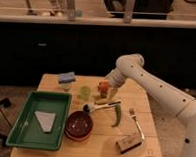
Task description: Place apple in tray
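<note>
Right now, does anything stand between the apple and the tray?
Yes: the green cup sits between the apple and the tray. The gripper is at the apple, nothing visible between them.

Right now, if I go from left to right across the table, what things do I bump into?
Tray → bowl → apple, with the gripper right at it → fork.
</note>
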Controlling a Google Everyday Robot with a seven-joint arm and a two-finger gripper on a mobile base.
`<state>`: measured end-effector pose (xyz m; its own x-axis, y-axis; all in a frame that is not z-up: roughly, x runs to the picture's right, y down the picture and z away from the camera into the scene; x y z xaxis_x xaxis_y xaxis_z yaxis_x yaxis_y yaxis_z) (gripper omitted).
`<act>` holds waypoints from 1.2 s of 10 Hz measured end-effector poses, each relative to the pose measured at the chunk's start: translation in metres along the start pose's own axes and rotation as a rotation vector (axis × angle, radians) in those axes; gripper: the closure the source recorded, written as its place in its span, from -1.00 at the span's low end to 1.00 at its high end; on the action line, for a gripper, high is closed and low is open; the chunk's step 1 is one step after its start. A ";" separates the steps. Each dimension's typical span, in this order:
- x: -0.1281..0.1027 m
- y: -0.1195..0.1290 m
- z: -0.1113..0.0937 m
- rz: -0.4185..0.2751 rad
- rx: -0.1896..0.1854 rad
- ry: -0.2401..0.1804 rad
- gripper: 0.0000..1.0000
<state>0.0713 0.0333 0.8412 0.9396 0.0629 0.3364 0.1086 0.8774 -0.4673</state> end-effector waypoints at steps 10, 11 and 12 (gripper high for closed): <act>0.006 -0.031 0.031 0.054 -0.052 0.006 -0.60; 0.010 -0.031 0.032 0.067 -0.053 0.006 -0.60; 0.014 -0.031 0.033 0.076 -0.053 0.005 -0.60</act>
<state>0.0702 0.0224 0.8871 0.9473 0.1259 0.2947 0.0540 0.8438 -0.5340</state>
